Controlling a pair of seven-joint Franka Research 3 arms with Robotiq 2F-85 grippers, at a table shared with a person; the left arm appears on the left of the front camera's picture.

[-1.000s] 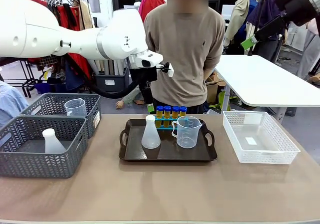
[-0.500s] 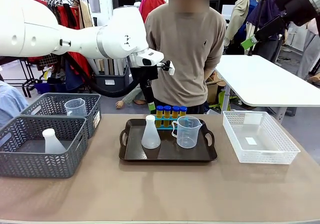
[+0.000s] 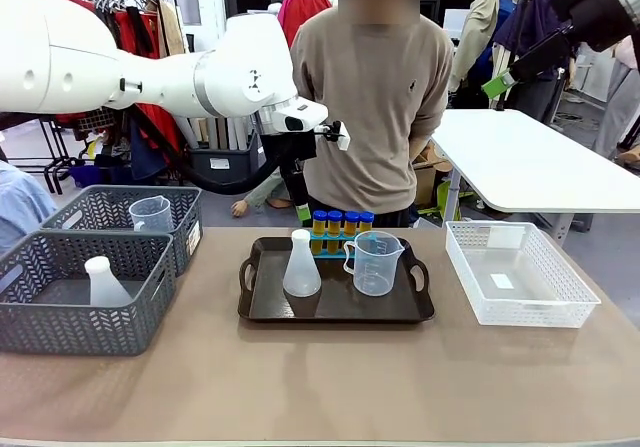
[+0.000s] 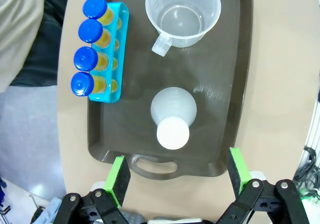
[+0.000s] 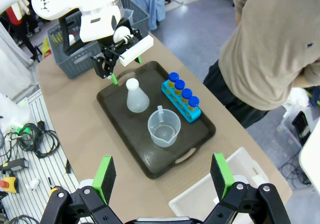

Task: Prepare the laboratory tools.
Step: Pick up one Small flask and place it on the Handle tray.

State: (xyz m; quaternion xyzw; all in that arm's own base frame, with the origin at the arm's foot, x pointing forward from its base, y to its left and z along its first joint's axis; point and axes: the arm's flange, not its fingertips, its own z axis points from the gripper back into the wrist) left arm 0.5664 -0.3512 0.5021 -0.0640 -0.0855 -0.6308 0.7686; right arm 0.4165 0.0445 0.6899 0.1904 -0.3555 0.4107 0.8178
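Barely shifted since the earlier frame, the left pincer [image 4: 174, 176] hung wide and empty above the conical flask [image 4: 173, 117], which, with the measuring beaker [image 4: 183, 14] and blue-capped amber tubes [image 4: 90, 45], already sat on the dark tray [image 4: 232, 88], the right pincer [image 5: 162, 176] likewise wide, so little looked left.

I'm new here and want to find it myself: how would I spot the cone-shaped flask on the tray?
Look at the dark brown tray in the middle of the table. The conical flask stands upright on its left half, beside the clear measuring beaker. It is milky white with a wide base and narrow neck, and has no handle.
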